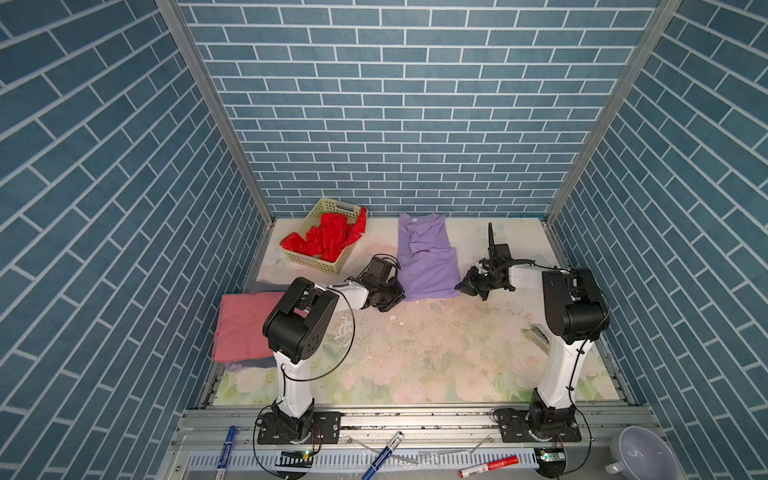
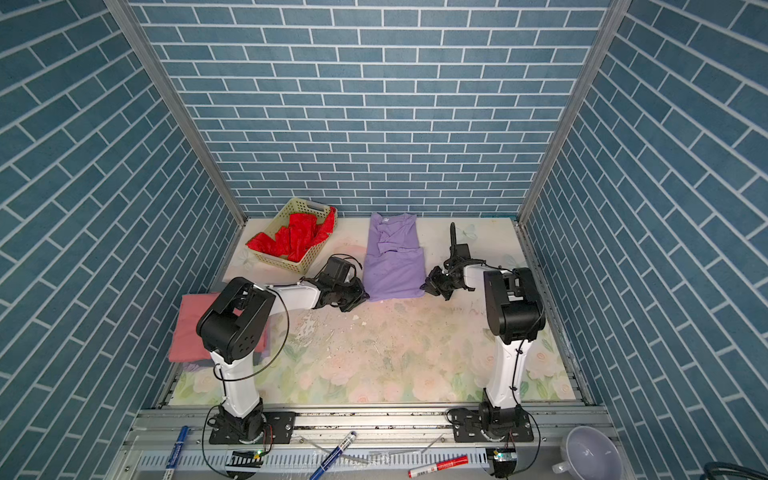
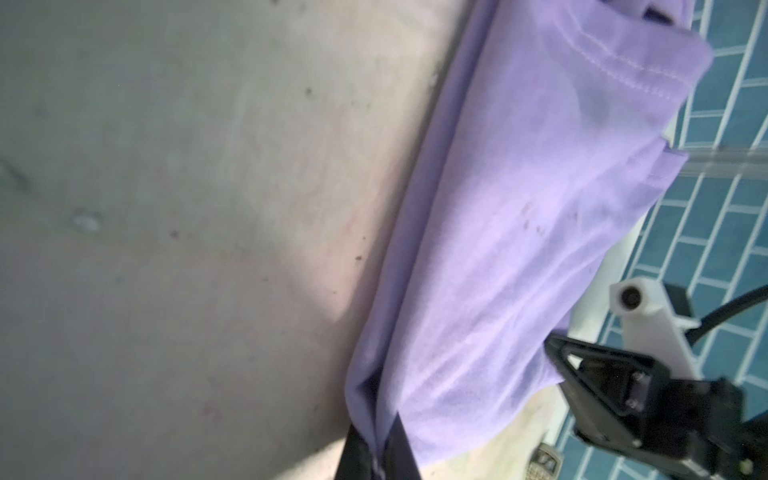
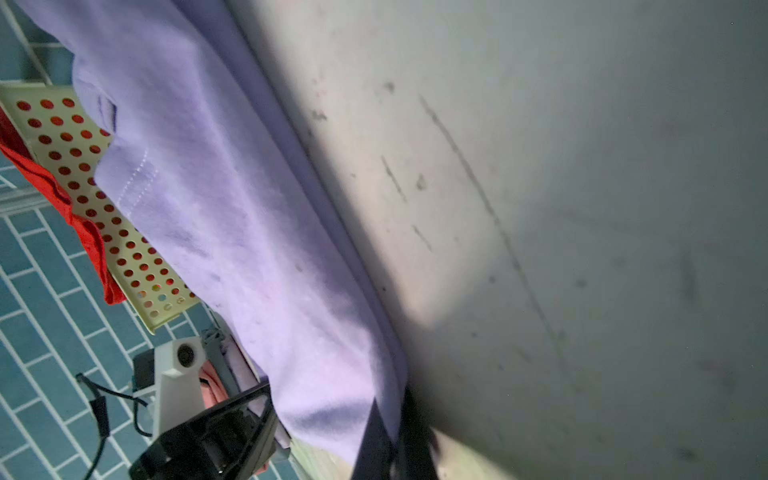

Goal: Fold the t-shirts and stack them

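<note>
The left gripper is clamped shut on the near left corner of the lilac t-shirt's folded edge, and the left wrist view shows a tuck of cloth squeezed between its jaws. The right gripper is closed in the same way on the opposite near corner. Both sit low against the desk, one at each end of the fold. Holding the two corners together looks meant to keep the edge level when it is drawn nearer, so the cloth neither twists nor sags in the middle.

The shirt lies flat at the back centre of the desk, collar towards the far wall. Its sides and sleeves are already turned in, making a narrow strip. The step in hand, as I judge it, is drawing the shirt nearer by its folded edge, the hem being already folded up towards the collar.

Further out, a folded salmon-pink t-shirt rests at the near left edge, partly behind the left arm — probably the stack this one should join. The red t-shirt is crumpled in the yellow basket at the back left, not yet folded.
</note>
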`<state>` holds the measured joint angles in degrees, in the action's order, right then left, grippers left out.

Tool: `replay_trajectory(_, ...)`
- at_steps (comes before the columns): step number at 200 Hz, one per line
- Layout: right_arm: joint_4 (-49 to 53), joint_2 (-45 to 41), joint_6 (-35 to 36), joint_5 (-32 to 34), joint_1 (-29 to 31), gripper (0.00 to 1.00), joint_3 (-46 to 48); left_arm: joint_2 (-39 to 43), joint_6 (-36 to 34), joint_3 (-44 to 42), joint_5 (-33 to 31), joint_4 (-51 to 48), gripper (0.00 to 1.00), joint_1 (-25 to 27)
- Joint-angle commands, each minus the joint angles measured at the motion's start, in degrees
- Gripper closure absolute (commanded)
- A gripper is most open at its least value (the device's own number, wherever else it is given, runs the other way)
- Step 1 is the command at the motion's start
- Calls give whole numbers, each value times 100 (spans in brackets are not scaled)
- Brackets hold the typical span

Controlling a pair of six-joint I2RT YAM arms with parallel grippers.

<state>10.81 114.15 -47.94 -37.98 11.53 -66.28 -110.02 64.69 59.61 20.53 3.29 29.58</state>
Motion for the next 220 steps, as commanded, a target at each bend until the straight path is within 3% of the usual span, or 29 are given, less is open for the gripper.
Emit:
replay_trajectory(1, 603, -303, 334, 292, 32, 100, -50, 316, -125, -162, -27, -466, 100, -6)
replay_trajectory(63, 2991, -1761, 1778, -183, 43, 100, 539, 1805, -241, -780, 326, -2308, 100, 319)
replay_trajectory(113, 3746, -2788, 1765, -438, 65, 100, 518, 2304, -201, -212, 409, -3071, 100, 669)
replay_trajectory(179, 1734, -1990, 336, -386, -67, 100, -359, 421, -957, 2397, 1054, -2718, 100, 56)
replay_trajectory(220, 1377, -615, -9, -258, -246, 100, -1824, -945, -1117, 4022, 1245, -2749, 100, -343)
